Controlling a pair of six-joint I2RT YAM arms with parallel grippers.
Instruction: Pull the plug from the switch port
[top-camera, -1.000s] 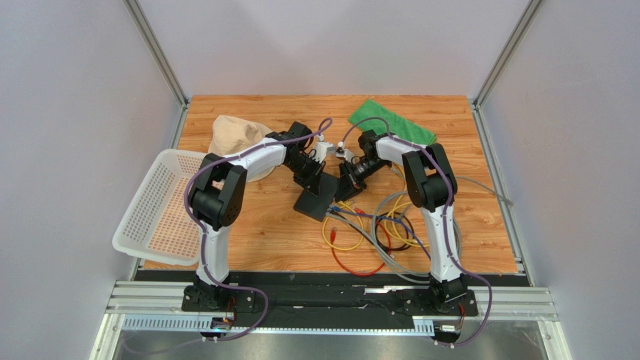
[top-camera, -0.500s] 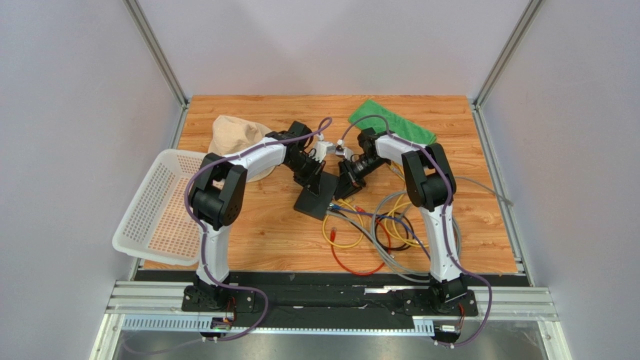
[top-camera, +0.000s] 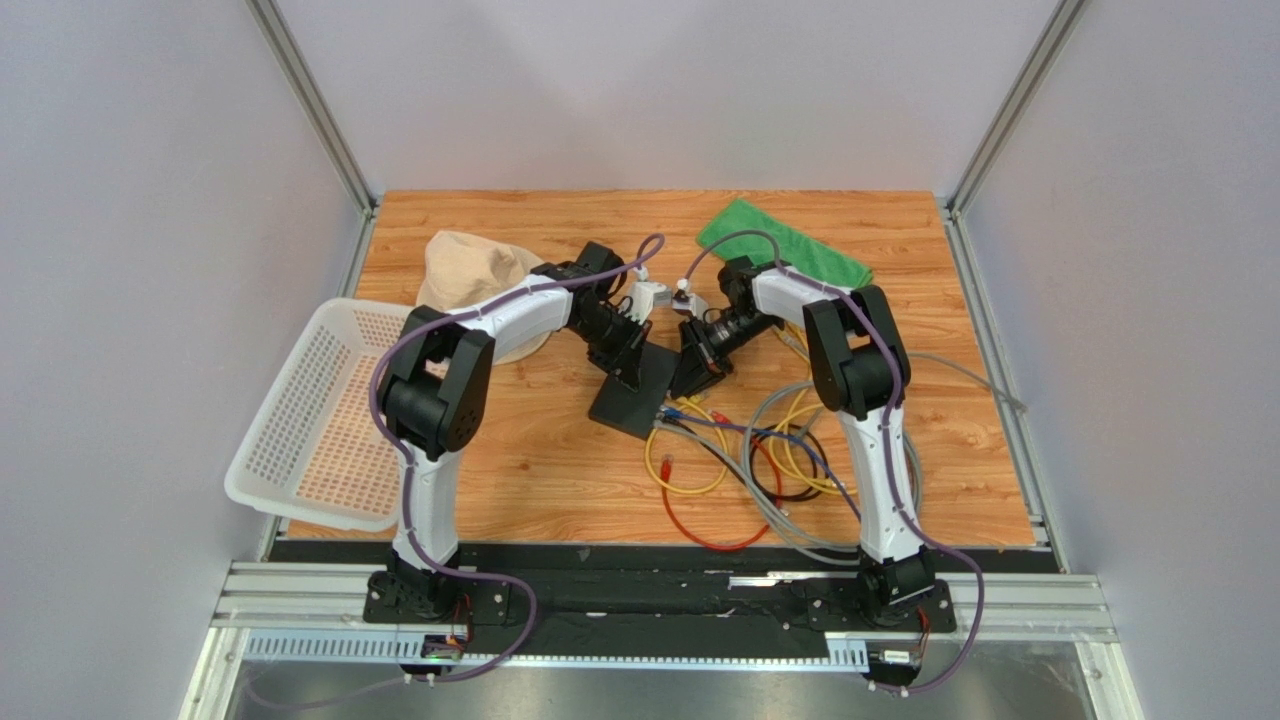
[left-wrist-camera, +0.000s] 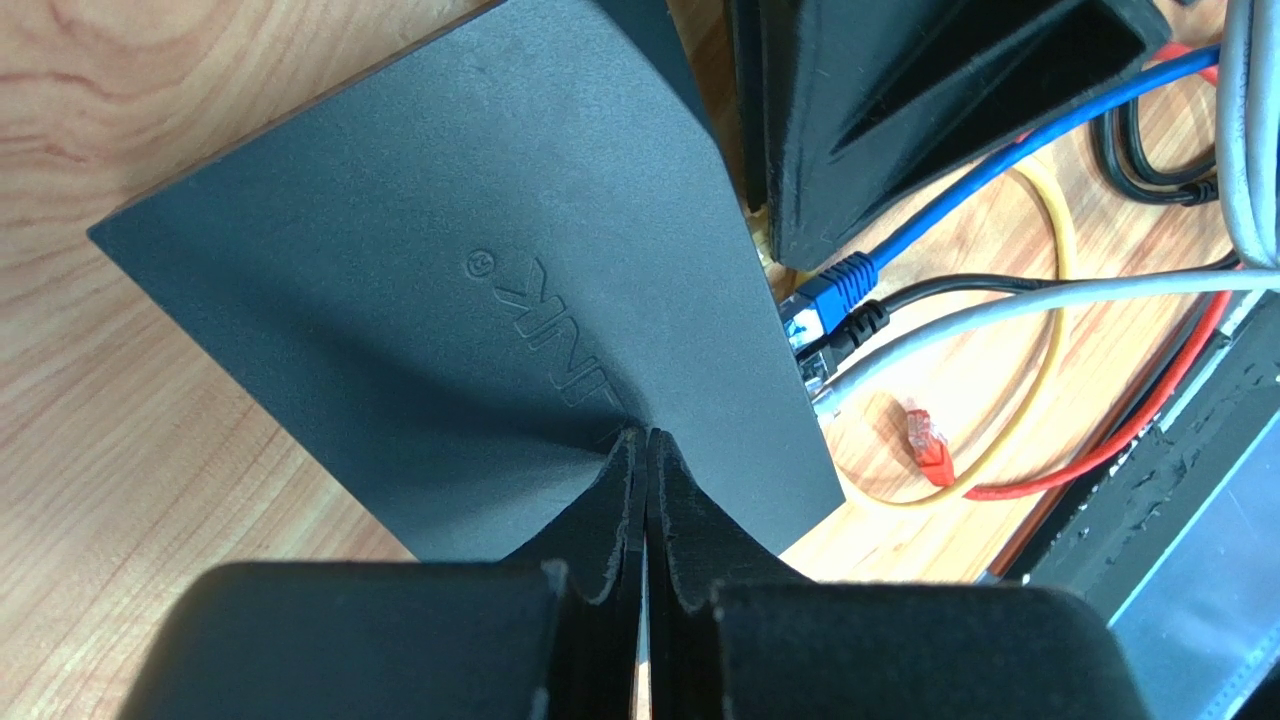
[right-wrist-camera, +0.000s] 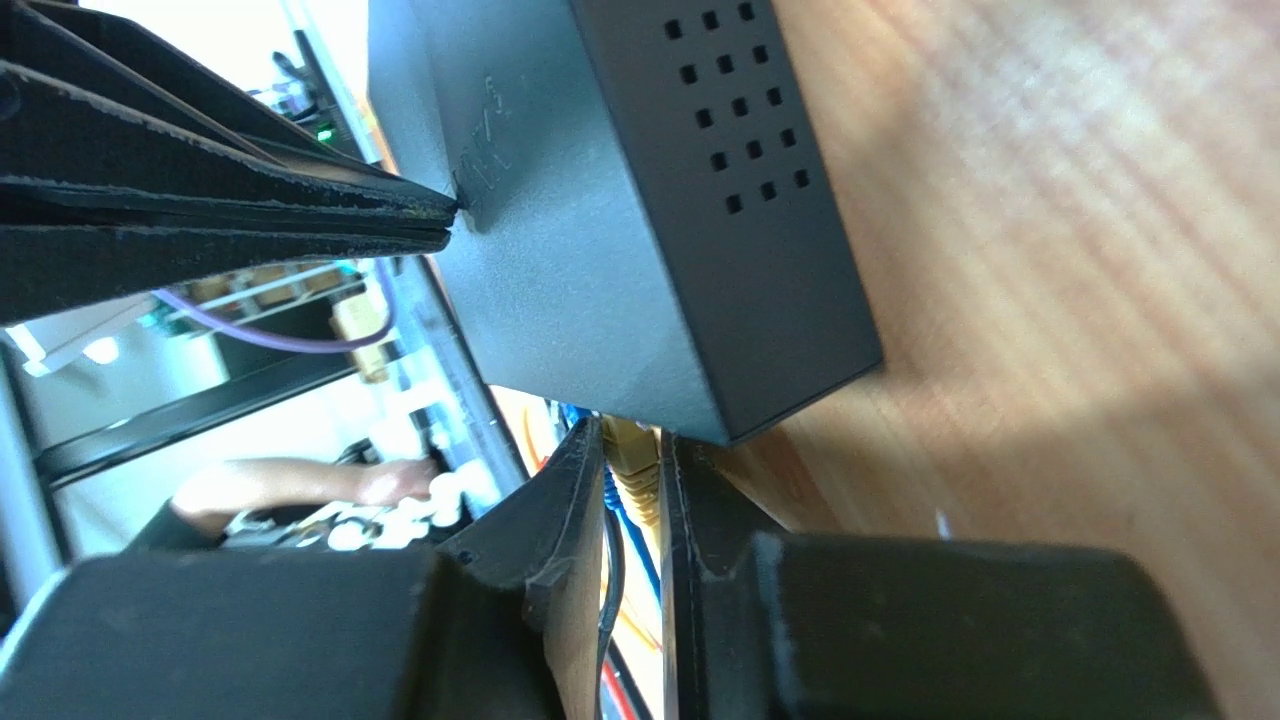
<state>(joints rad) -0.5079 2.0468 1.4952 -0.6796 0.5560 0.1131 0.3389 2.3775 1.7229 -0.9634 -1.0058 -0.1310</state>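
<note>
1. The switch (top-camera: 627, 399) lies flat near the middle of the counter (top-camera: 511, 465), set at a slant. Its socket edge faces right, toward the tangle of cables (top-camera: 744, 465).
2. The left fingers (left-wrist-camera: 609, 510) are clenched together with nothing between them, and their tips press down on the switch's flat top. They probably pin the box so that a tug on a lead does not drag it across the wood.
3. The right fingers (right-wrist-camera: 564, 510) come in low near the middle of the socket edge. They are closed on a yellowish plug (right-wrist-camera: 637, 465), with only a narrow slit left between them.
4. The plug sits near the middle of the socket edge. I cannot tell whether it is seated in its port or already free.
5. That edge is crowded. A blue plug (left-wrist-camera: 831, 285) and black and grey leads enter it just beside the right fingers, on their near side.
6. The open room lies to the right, straight away from the socket face and over the loose cable loops. A pull in line with the port looks safest, since a sideways one could crowd the blue neighbour or twist the box under the left tips.
7. The white basket (top-camera: 301, 405) and beige cloth (top-camera: 458, 270) sit well apart on the left. The green cloth (top-camera: 784, 245) lies far behind the right arm, so none of these is in the pulling path.
</note>
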